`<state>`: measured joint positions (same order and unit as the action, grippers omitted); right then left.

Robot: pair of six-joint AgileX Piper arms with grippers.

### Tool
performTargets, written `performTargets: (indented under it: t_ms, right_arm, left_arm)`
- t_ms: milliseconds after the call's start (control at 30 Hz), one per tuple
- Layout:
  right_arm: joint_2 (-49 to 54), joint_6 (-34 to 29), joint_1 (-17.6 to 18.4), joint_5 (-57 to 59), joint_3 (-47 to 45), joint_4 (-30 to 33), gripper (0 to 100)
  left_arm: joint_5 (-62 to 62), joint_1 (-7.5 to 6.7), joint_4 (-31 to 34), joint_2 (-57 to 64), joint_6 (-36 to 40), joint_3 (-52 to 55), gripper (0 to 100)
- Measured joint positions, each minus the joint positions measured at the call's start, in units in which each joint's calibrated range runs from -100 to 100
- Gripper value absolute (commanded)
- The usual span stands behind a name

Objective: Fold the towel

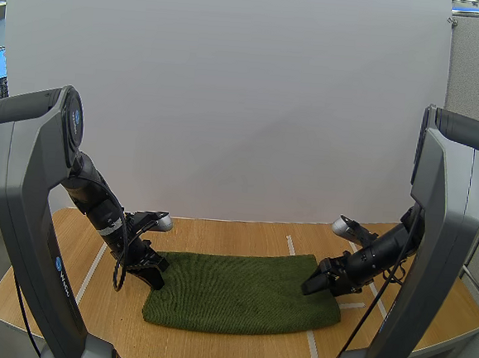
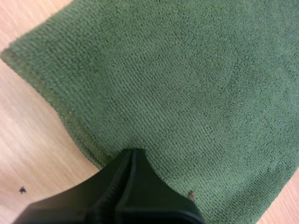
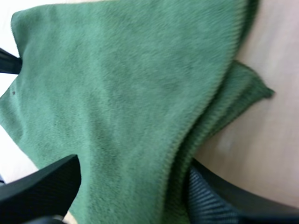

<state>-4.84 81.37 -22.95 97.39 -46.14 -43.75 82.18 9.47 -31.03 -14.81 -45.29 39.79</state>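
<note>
A dark green towel (image 1: 243, 294) lies flat on the wooden table (image 1: 234, 349), folded into a wide band. My left gripper (image 1: 156, 274) rests at the towel's left edge. In the left wrist view its fingers (image 2: 140, 186) lie together as one dark wedge, shut, tip on the towel's (image 2: 187, 84) layered hem. My right gripper (image 1: 310, 286) sits at the towel's right edge. Seen from the right wrist camera it (image 3: 133, 175) is open, fingers (image 3: 205, 196) wide apart with the towel's (image 3: 121, 93) layered edge between them. A loose corner (image 3: 254, 86) sticks out beside it.
White tape lines (image 1: 291, 244) mark the tabletop beside and behind the towel. A white board (image 1: 229, 95) stands upright along the table's far edge. Bare wood runs in front of the towel up to the near table edge.
</note>
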Motion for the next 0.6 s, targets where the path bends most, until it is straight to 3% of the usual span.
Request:
performTargets:
  t_ms: [600]
  right_arm:
    - [0.00,0.00,2.35,0.54,-1.10,-1.42,100]
  left_arm:
    - [0.17,0.00,-0.11,0.00,-0.43,0.00,0]
